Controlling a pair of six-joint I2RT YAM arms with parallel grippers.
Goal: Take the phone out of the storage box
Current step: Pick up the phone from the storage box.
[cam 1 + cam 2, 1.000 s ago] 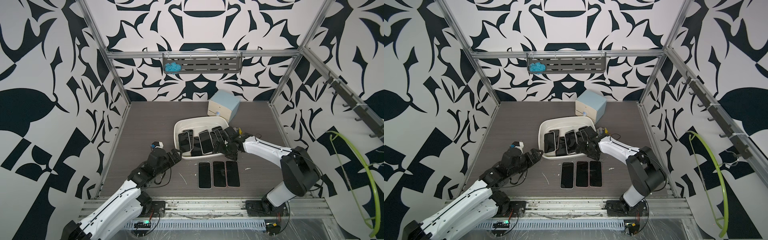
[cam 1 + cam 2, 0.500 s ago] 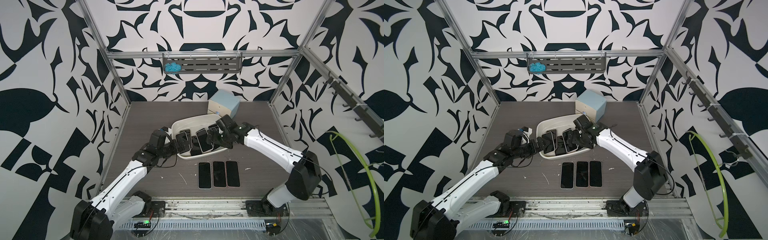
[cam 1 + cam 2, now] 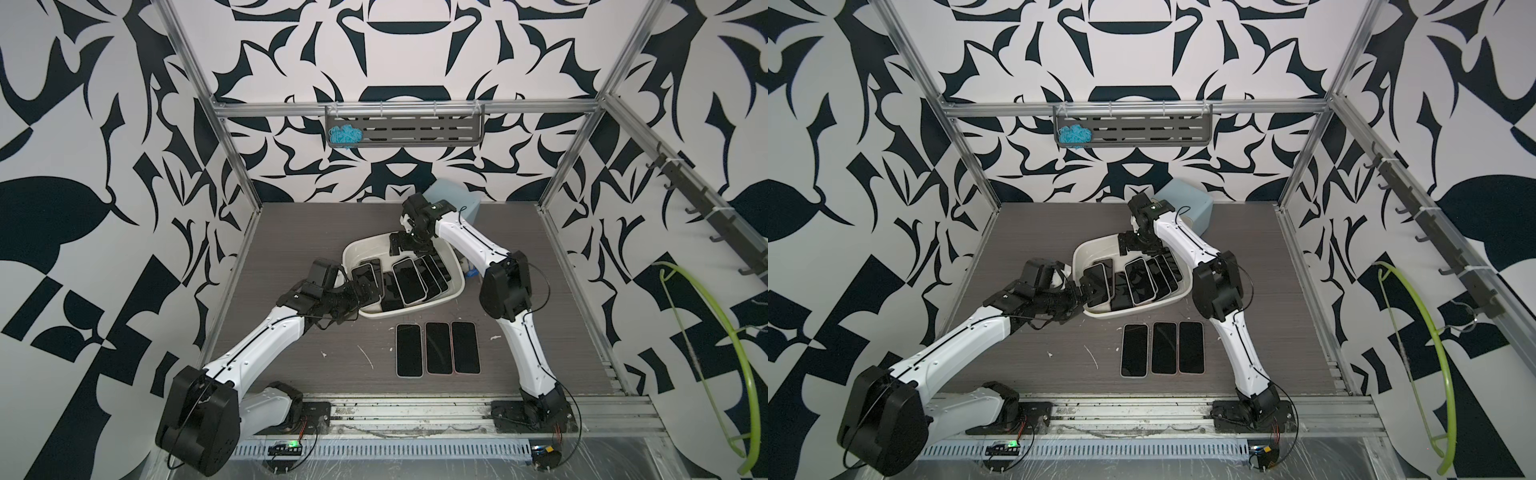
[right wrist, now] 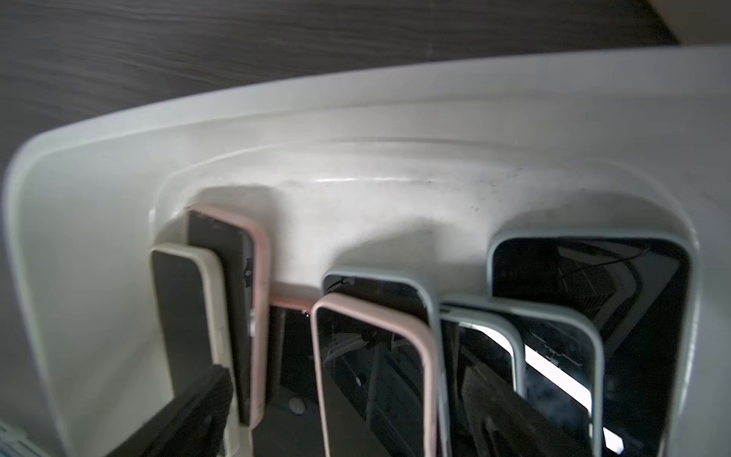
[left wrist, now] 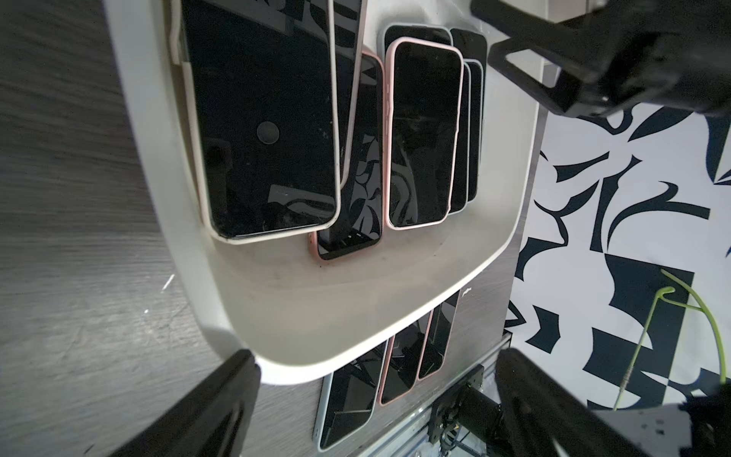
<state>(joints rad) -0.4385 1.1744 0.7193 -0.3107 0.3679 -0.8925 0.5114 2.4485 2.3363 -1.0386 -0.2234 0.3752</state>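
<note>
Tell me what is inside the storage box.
Several phones lie screen-up in the storage box, overlapping. A cream-cased phone and a pink-cased phone lie on top; those beneath are mostly covered, so the count is unclear.

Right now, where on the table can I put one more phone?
Best spot: the bare table between the row of three phones and the left arm. The back corner beyond the left arm is bare too. The strip between the row and the right arm is narrow. The storage box is crowded with overlapping phones.
</note>
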